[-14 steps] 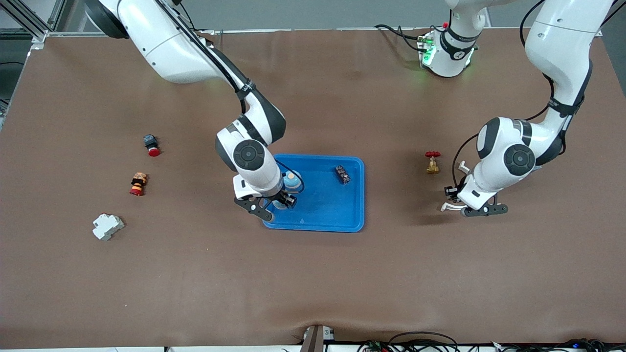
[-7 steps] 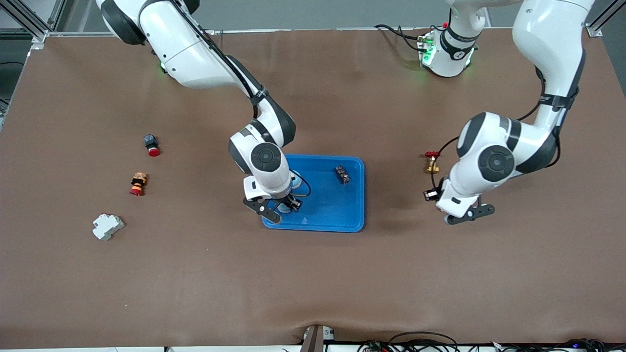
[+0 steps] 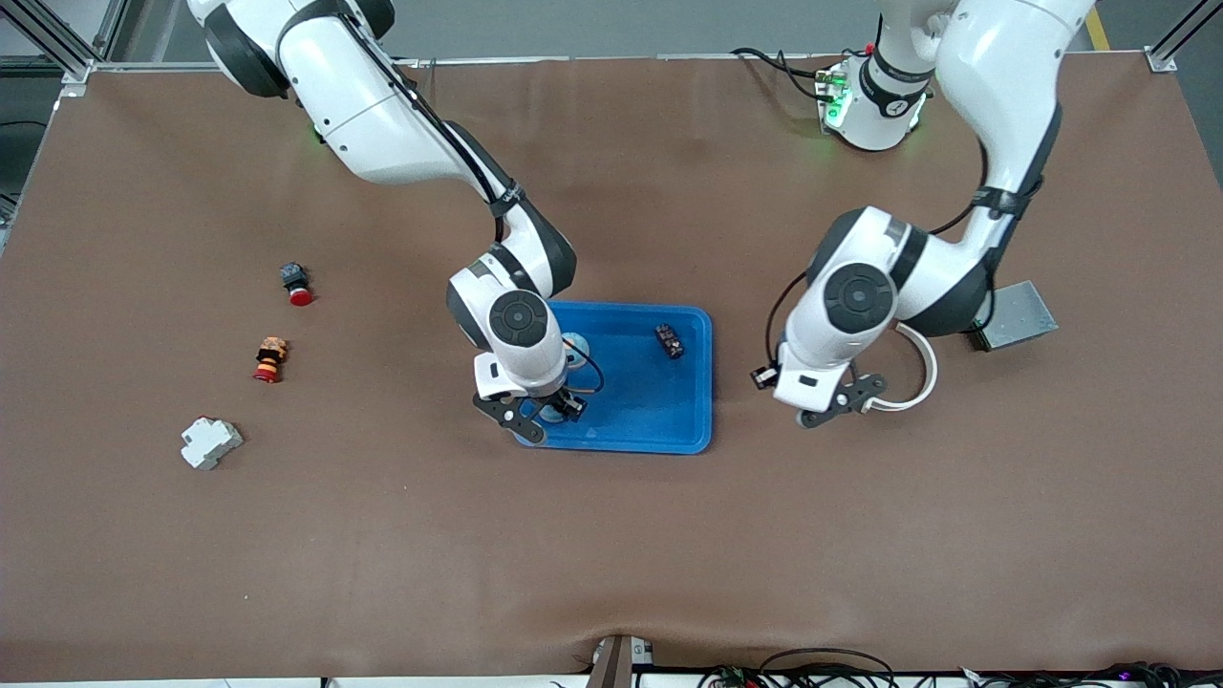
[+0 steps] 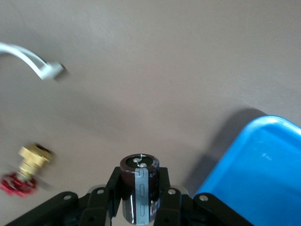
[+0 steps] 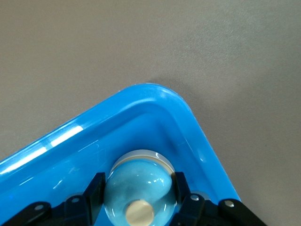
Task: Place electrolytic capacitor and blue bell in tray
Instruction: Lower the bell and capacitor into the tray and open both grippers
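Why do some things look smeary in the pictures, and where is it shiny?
In the left wrist view, the brass valve and white curved piece are streaked by motion blur, while the capacitor in the left tool looks sharp. In the right wrist view, white glare streaks the tray rim and the blue bell. In the front view, arms cast soft shadows on the table.

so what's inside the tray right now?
In the tray: a small dark component and the blue bell, gripped by the right tool. The right arm covers part of the tray floor.
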Available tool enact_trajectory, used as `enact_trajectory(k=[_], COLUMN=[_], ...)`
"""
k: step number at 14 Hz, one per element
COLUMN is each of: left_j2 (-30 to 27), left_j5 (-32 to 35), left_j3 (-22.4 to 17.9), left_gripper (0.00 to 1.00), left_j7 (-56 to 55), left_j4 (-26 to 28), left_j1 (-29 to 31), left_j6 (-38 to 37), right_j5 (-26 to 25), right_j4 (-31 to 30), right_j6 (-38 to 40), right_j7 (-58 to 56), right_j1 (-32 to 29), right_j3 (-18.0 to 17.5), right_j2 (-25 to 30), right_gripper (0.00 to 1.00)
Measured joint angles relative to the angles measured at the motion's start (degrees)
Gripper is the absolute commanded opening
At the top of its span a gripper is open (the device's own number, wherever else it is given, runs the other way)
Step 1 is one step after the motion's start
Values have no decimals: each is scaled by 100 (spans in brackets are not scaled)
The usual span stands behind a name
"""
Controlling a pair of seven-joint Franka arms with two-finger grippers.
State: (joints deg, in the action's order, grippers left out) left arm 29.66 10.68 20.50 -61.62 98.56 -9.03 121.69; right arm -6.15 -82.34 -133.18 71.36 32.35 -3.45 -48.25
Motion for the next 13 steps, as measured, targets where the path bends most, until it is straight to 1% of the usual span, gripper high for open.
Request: enact_trajectory(k=[3, 8, 9, 10, 13], left_j2=[451, 1015, 1081, 1138, 1266], left_j5=[0, 0, 0, 0, 0], left_j3=[-7, -42, -50, -51, -98], left_gripper=[6, 6, 6, 6, 6], left_j7=[-617, -1189, -1243, -1270, -1366], left_j4=[-382, -1029, -1116, -1167, -1221], left_j1=[-351, -837, -905, -959, -1078], left_j6=[1, 3, 3, 3, 39], right_j5=[-11, -63, -75, -112, -265], right_j4=[47, 91, 91, 92, 92], right_j6=[-21, -27, -27, -28, -38], right_j7=[135, 234, 234, 235, 237], right_j1=[30, 85, 86, 90, 92], right_j3=[1, 2, 2, 2, 3], right_j2=[-26, -56, -56, -56, -67], right_gripper=[0, 0, 67, 100, 100])
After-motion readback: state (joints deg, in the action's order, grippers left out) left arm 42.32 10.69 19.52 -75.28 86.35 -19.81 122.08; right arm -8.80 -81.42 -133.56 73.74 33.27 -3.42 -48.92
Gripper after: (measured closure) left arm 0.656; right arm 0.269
